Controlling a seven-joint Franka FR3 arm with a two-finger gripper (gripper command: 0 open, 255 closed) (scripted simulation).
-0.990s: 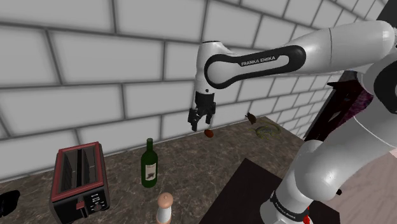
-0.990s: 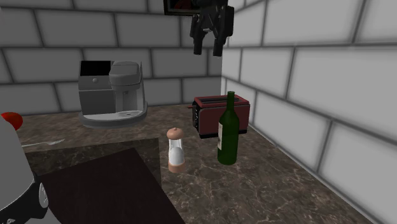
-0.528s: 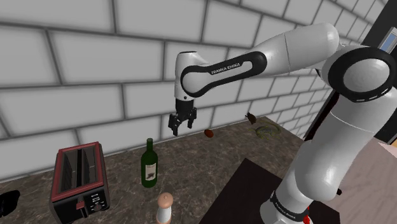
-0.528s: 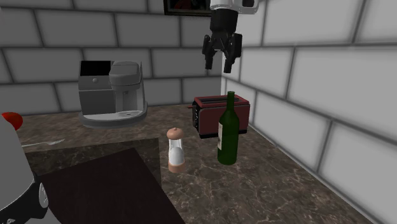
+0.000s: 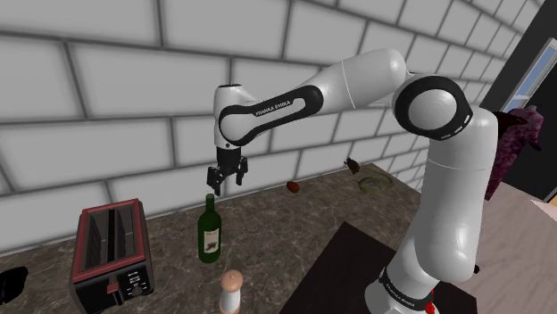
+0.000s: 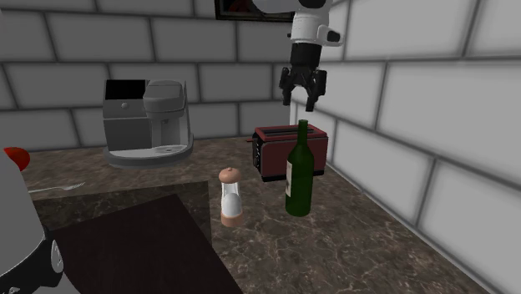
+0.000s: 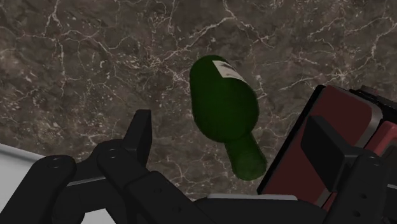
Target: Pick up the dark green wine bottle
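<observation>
the black gripper [image 6: 300, 103] is observed above the counter, pointed downward, with its two fingers [image 7: 140, 130] spread apart and nothing clasped between them. in the second exterior view it is seen hanging directly over the top of the dark green wine bottle [image 6: 299, 171], clear of the cap and not touching it. in the wrist view the bottle's neck is seen in the gap between the fingers, well below them

the wine bottle is found standing upright on the dark marbled counter [image 5: 295, 223], with a pale label on its side. it is placed just beside a red toaster [image 5: 112, 252], which lies towards the shoulder view's left; the two are not seen to touch. a pale shaker with a brown cap [image 6: 230, 196] is noted near the bottle, on the side away from the wall

a grey coffee machine [image 6: 150, 121] is recorded against the brick wall [image 5: 107, 89], well apart from the bottle. a dark mat [image 6: 125, 242] is laid on the counter in front of the stand. a small brown item [image 5: 294, 186] is noted further along the counter, towards the shoulder view's right
</observation>
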